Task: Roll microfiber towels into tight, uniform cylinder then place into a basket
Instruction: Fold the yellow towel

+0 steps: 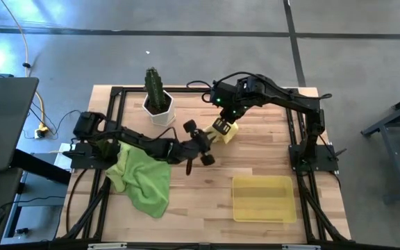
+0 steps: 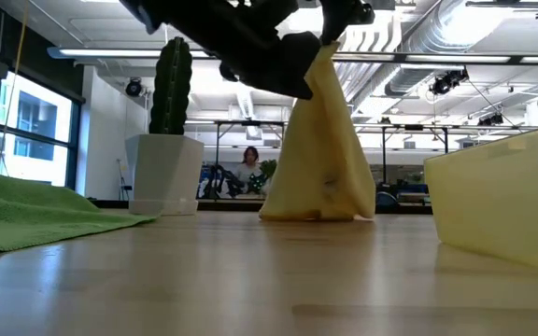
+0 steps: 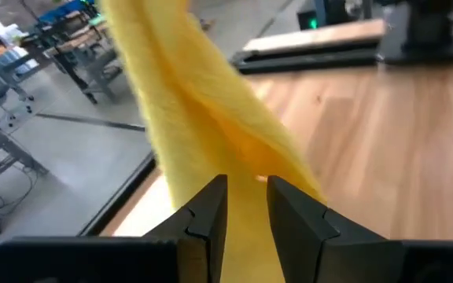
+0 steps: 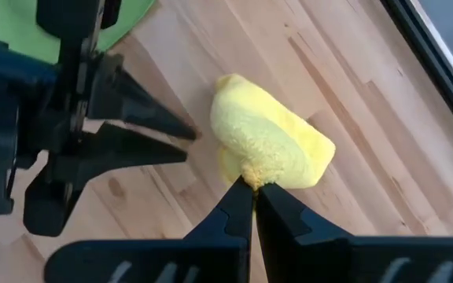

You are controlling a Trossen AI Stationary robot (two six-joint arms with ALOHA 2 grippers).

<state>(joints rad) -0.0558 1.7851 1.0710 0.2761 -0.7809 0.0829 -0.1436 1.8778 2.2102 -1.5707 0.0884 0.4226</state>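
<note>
Two arms meet over the middle of the bench (image 1: 207, 201), and I work down from there. The basket (image 1: 262, 199) sits empty near the front right, well apart from the action. The lime green towel lies in a loose, rumpled heap at the left front, by the left arm's base.

The yellow towel (image 2: 323, 149) hangs like a tent, pinched at its top by my right claw (image 4: 252, 186), which is clenched on a small bunch of the fabric, while the lower hem rests spread on the bench beside the cactus pot (image 1: 159, 105). It drapes straight down in soft folds, so I judge it light, limp and fluffy, with no stiffness to help a roll keep its shape. It should not slip out of a pinch, but it will sag and unroll if let go.

My left claw (image 3: 247, 206) sits part open, its fingertips just short of the hanging towel.

I would take hold at a corner or along one edge, not mid-cloth, so it can be laid flat first.
</note>
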